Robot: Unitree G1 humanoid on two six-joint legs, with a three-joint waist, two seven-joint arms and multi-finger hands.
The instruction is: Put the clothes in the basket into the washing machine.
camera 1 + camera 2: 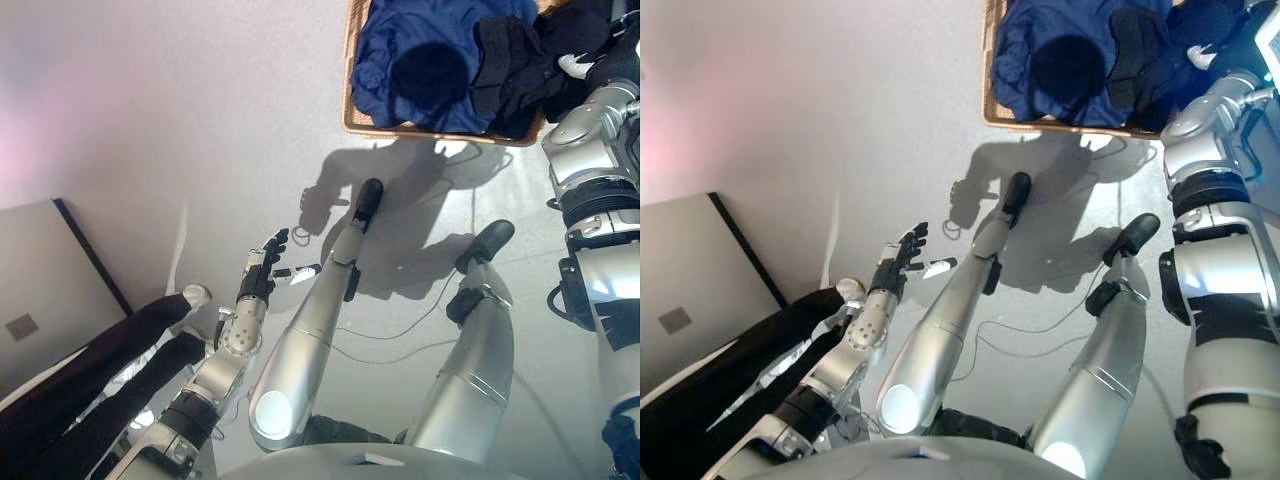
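Observation:
A wicker basket stands on the floor at the top of the view. A large blue garment fills its left part and black clothes lie to the right of that. My right arm reaches up along the right edge, and my right hand is past the basket's right edge, carrying black clothes out, its fingers lost among them. Low on the left, my left hand hangs over bare floor with straight fingers and holds nothing. No washing machine door shows.
A light grey flat-topped unit with a dark edge fills the left side. A person's legs in black trousers with a pale shoe stand beside it, close to my left arm.

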